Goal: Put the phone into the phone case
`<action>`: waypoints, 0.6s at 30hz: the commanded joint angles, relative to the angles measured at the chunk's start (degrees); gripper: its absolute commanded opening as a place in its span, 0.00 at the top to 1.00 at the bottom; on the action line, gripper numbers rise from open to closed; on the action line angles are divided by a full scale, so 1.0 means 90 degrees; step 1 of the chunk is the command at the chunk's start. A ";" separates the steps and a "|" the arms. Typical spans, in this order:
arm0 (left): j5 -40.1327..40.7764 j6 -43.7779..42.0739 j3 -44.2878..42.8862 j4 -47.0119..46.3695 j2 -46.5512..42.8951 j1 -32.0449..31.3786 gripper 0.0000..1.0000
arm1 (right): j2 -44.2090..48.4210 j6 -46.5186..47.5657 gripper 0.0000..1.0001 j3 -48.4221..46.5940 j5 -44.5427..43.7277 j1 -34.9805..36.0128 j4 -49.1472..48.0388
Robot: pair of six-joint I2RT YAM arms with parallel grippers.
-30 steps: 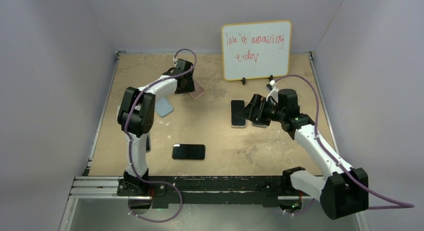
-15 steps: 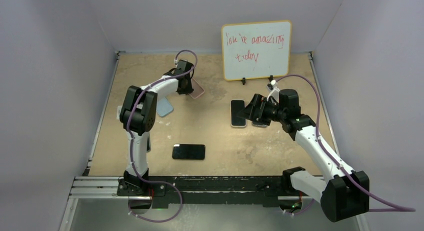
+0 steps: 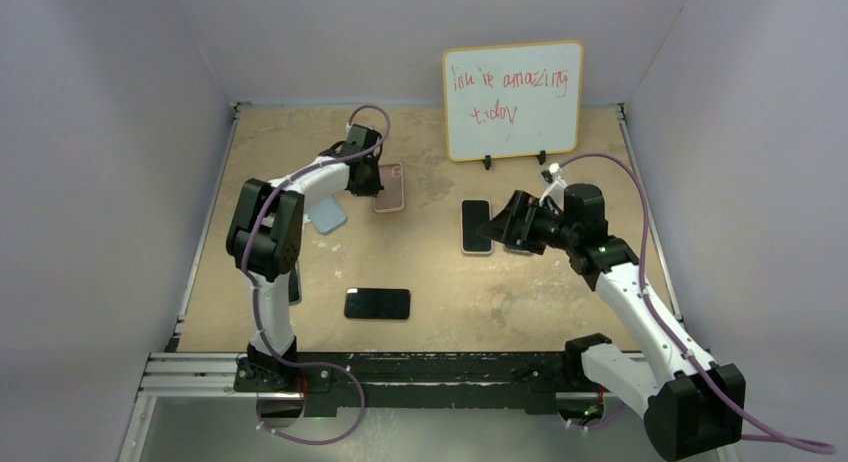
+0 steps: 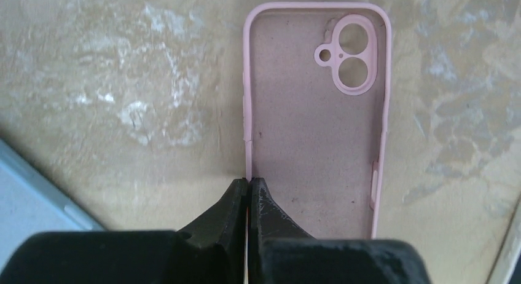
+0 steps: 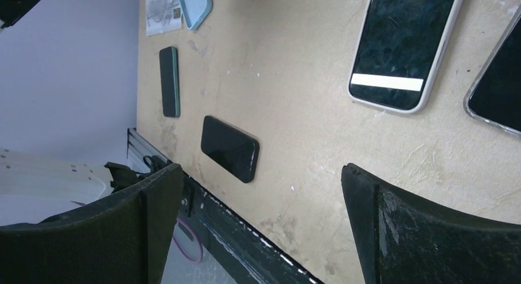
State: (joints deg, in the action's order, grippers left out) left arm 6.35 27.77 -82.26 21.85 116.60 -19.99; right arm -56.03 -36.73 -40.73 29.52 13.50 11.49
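The pink phone case (image 4: 316,112) lies open side up on the table, camera holes at its far end. My left gripper (image 4: 249,181) is shut, its tips pinching the case's left rim. From above, the case (image 3: 390,189) sits at the back left with the left gripper (image 3: 368,179) beside it. A bare black phone (image 3: 377,303) lies near the front, also seen as the black phone (image 5: 230,149) from the right wrist. My right gripper (image 5: 263,170) stands wide open above the table with nothing between its fingers; in the top view the right gripper (image 3: 497,222) hovers at centre right.
A phone in a white case (image 3: 476,226) lies just left of the right gripper, and a second cased phone (image 5: 494,81) lies beside it. A light blue case (image 3: 326,214) and a dark teal phone (image 5: 169,81) lie at the left. A whiteboard (image 3: 513,99) stands at the back.
The left gripper has closed onto the pink case's rim. The case has swung from a tilt to lie straight, and the left arm shifted slightly. The right gripper stayed open.
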 commanded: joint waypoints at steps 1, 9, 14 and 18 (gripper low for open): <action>-0.0387 -0.0155 0.0432 0.0038 -0.0911 -0.0039 1.00 | 0.0264 -0.0201 0.01 0.0204 -0.0096 0.0024 0.0200; -0.0441 0.0369 0.1841 -0.0088 -0.2336 -0.0891 1.00 | 0.0431 -0.0146 0.01 0.0144 -0.0512 0.0024 0.0941; -0.0413 0.1059 0.2560 -0.0311 -0.2782 -0.1482 1.00 | 0.0810 -0.0182 0.01 0.0364 -0.0625 0.0029 0.0872; -0.0103 0.1512 0.3028 -0.0668 -0.2920 -0.2081 1.00 | 0.0972 -0.0225 0.01 0.0417 -0.0515 0.0025 0.0740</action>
State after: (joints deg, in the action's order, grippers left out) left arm 3.33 35.29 -58.15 20.34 92.40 -35.27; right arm -48.84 -38.04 -37.34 25.04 13.50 18.61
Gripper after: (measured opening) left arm 0.020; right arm 0.987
